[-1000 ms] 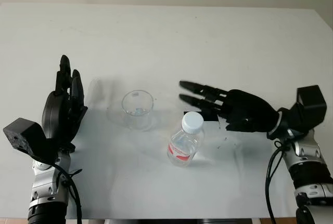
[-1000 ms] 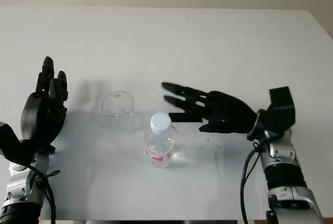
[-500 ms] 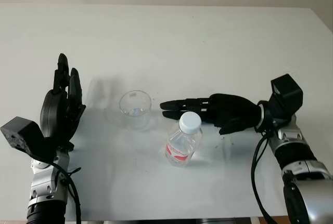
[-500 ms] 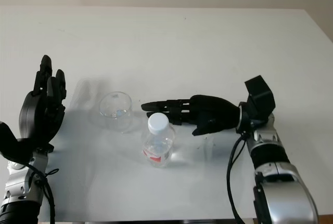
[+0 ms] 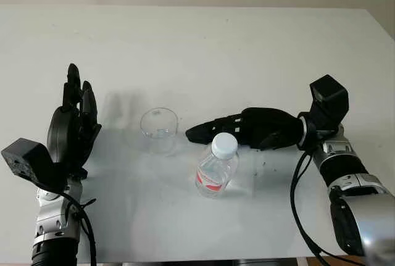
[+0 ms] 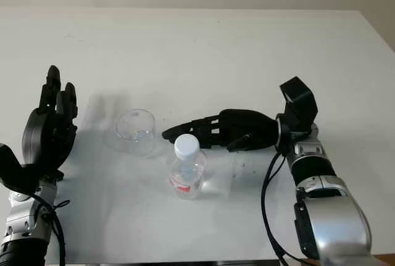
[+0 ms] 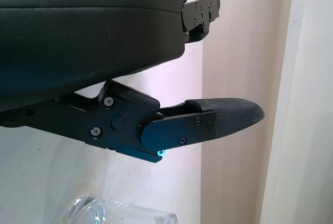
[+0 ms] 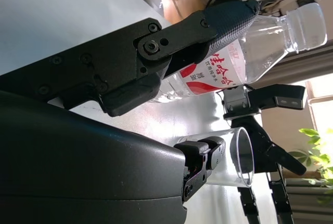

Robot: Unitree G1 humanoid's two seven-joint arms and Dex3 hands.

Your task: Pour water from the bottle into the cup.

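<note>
Centre of the white table point(image 5: 259, 50): upright clear water bottle point(image 5: 216, 166) with white cap and red label, and just up-left of it an upright clear plastic cup point(image 5: 159, 130). Reaching in from the right, right hand point(image 5: 247, 130) open, holding nothing, fingertips just behind the bottle's cap, between bottle and cup. At lower left, left hand point(image 5: 73, 124) raised beside the cup, open, grasping nothing.

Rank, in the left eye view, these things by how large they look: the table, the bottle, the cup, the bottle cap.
1. table
2. bottle
3. cup, looks only slightly smaller than the bottle
4. bottle cap
</note>
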